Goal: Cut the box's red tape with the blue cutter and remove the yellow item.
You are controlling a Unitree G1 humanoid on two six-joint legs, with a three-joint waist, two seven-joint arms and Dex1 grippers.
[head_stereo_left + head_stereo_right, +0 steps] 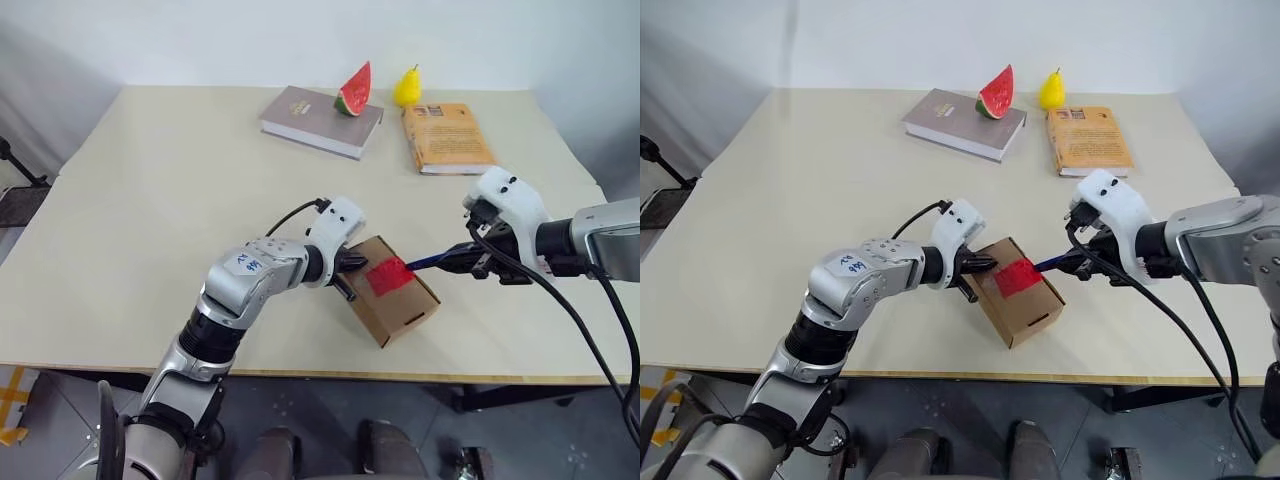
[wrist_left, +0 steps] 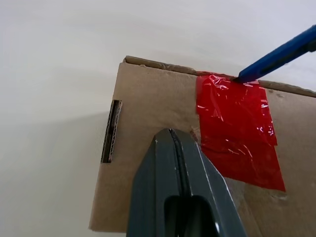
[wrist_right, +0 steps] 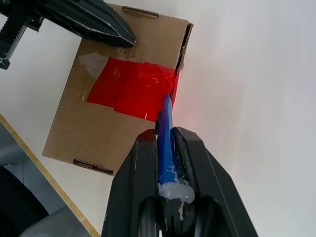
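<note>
On table: one box [image 1: 392, 303], left jaws closed, seemingly touching; right jaws gripping one blue cutter [image 1: 428, 262].

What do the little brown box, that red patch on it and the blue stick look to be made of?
The box looks like matte brown corrugated cardboard: fluted layers show in its slot and along its edges. The red tape seems a thin glossy plastic film, wrinkled and catching highlights. The blue cutter looks like smooth plastic with a slight sheen; its tip material cannot be told.

Even, bright light gives soft shadows on the table [image 1: 150, 200], glare on the red tape [image 2: 237, 133], and perhaps slightly blurred close fingers.
</note>
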